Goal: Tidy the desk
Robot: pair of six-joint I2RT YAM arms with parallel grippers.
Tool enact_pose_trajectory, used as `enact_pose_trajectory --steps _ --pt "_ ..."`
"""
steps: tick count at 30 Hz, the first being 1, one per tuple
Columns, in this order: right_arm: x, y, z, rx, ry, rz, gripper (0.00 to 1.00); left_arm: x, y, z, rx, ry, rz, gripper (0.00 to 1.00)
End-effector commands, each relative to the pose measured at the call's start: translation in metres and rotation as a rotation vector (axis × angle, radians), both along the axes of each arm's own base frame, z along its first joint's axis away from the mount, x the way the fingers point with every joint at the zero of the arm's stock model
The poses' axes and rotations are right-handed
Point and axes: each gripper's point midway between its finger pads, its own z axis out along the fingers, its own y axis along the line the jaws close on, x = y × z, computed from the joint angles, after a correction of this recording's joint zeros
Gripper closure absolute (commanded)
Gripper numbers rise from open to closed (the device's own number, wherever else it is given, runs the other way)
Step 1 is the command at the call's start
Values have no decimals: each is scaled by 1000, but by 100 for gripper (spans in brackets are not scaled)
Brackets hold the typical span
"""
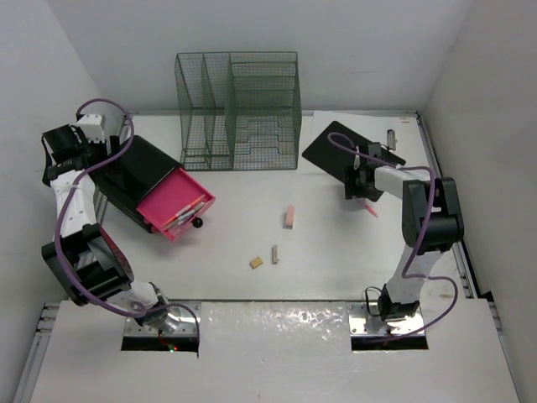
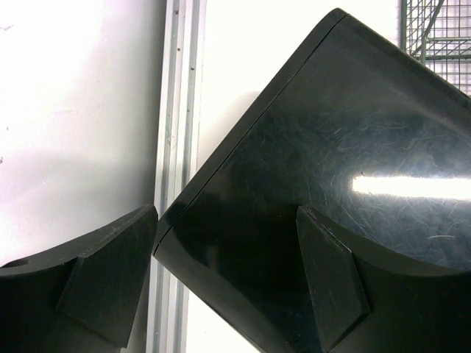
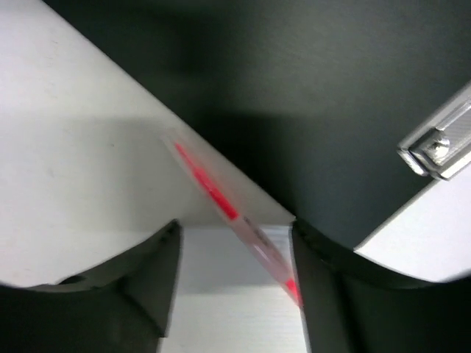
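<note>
Fingers of the right tool [image 3: 234, 228] sit closest to the lens in the right wrist view. They're spread well apart with nothing pinched between them. Directly under that gap lies a red pen [image 3: 213, 193], flat on the white desk [image 3: 81, 147] and running right along the edge of a black clipboard [image 3: 316, 110]. The clipboard's metal clip [image 3: 438, 143] shows off to the right.

So the pen is basically straight below the tool, over on the right half of the desk. The catch is its long axis: it runs diagonally across the gap, with one end almost at the right finger. The wrist probably needs a bit of a twist so the fingers close across the barrel rather than half along it. The clipboard edge being that close could also get in a finger's way.

The right arm is clearly the nearer one. The left tool [image 2: 227, 243] is way over at the far left, hanging above a corner of the black box [image 2: 353, 132], fingers wide and holding nothing. That box's pink drawer [image 1: 174, 200] is pulled out toward the middle, which looks like a likely home for the pen.
</note>
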Motion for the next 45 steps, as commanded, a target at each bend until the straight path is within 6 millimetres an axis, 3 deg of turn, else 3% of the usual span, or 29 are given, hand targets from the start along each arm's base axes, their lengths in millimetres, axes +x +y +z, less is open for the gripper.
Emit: enact_pose_trajectory --steps 1,5,6,7,11,12,14,15,16,17,18,21,23,24,25,26,27,30,31,32,33,34,35,36,39,45 --pt "-14 7 -22 34 83 21 44 -15 -3 -19 -1 78 4 25" --pt "-22 7 -18 14 105 26 79 -13 -3 -19 -4 76 6 25" --pt "-23 4 -14 -14 101 33 94 -13 -3 -20 -7 75 5 25" --pt "-24 0 -10 -63 95 45 100 -12 -4 -19 -11 71 1 25" --pt "-15 11 29 -99 -26 107 100 -9 -4 -23 -27 77 2 25" --pt "-6 22 57 -155 -109 157 100 -9 -4 -24 -32 77 2 25" --pt "7 38 92 -245 -212 233 100 -8 -5 -23 -32 75 0 25" --pt "9 69 118 -274 -295 312 100 -8 -5 -22 -31 74 0 25" --pt "14 81 138 -327 -351 371 100 -9 -5 -23 -32 75 0 25" --pt "26 98 170 -351 -459 381 100 -9 -5 -22 -31 76 2 25" --pt "22 134 193 -335 -545 454 100 -9 -5 -22 -30 74 2 25" --pt "25 207 254 -255 -816 606 100 -10 -5 -21 -28 75 2 25" --pt "0 291 279 -123 -980 866 100 -11 -4 -21 -24 79 6 25" --pt "-11 318 283 -81 -1021 964 100 -11 -4 -20 -22 79 6 25" --pt "-29 360 285 -70 -1079 1121 100 -12 -2 -20 -15 81 10 25" --pt "-42 384 286 -42 -1117 1208 100 -12 -2 -20 -15 83 11 25" --pt "-67 416 289 31 -1158 1327 100 -13 -2 -21 -13 89 13 25" --pt "-91 477 283 129 -1193 1525 100 -14 -2 -22 -9 93 13 25" --pt "-89 493 305 153 -1244 1532 100 -15 -2 -23 -10 96 12 25" --pt "-85 509 273 157 -1168 1573 100 -15 -1 -24 -8 98 12 25" --pt "-84 520 267 172 -1149 1593 100 -15 -2 -24 -8 98 12 25" --pt "-81 532 282 197 -1181 1603 100 -15 -2 -24 -8 99 11 25" --pt "-79 542 249 200 -1098 1637 100 -15 -1 -24 -6 100 11 25" --pt "-80 551 254 227 -1103 1648 100 -16 -1 -25 -4 102 9 25" --pt "-83 563 228 266 -1041 1654 100 -16 0 -27 4 108 10 25" --pt "-79 567 211 267 -1001 1633 100 -15 0 -25 4 104 10 25"
